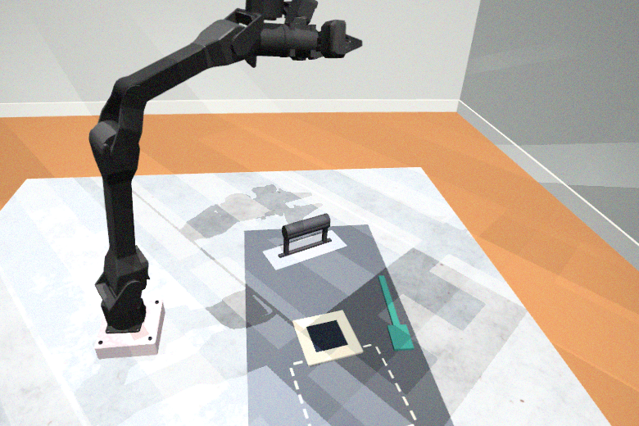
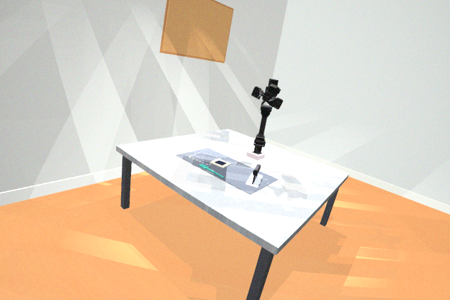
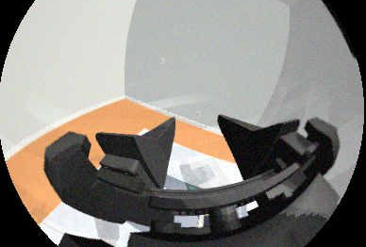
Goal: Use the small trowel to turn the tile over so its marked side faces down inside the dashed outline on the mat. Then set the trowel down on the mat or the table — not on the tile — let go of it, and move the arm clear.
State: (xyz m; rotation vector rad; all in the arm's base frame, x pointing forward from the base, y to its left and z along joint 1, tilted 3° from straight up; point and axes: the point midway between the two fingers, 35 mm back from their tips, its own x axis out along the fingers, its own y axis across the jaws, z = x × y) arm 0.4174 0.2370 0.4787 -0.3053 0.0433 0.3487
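The tile, cream with a dark square facing up, lies flat on the grey mat, at the far edge of the dashed outline. What looks like the trowel, a black bar handle on two posts over a thin white plate, rests at the mat's far end in the top view. My gripper is open with nothing between its fingers. It is high above the table, pointing roughly level, well above the trowel.
A teal spatula-shaped tool lies flat along the mat's side, beside the tile. The arm's pale pink base stands on the white table, off the mat's other side.
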